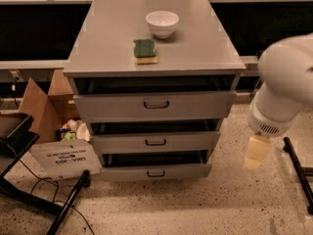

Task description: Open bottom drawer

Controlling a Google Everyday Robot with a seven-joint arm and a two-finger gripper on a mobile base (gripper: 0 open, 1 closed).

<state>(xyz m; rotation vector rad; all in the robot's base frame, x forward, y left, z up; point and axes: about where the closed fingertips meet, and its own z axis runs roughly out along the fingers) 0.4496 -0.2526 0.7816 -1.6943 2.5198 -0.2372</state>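
The gripper (257, 152) hangs at the right edge of the frame, a pale block below the white arm (286, 84), over the speckled floor and well apart from the cabinet (112, 43). It holds nothing that can be seen; whether it is released or clenched I cannot tell.

The bottom drawer (122, 173) sits low in the centre of the frame, the lowest front of the three, with its small dark loop handle (156, 173) in the middle. A dark gap shows above its front, as above the middle drawer (117, 143) and the top drawer (107, 106), but none of its inside is on view, so I judge it to be ajar at most and not pulled out.

Nearly all the work seems left to do: the gripper is level with the middle drawer and off to the right, touching no handle. It has yet to reach the loop handle, take hold and draw the front outward.

On the cabinet top a white bowl (162, 22) and a green sponge (145, 50) rest apart from each other.
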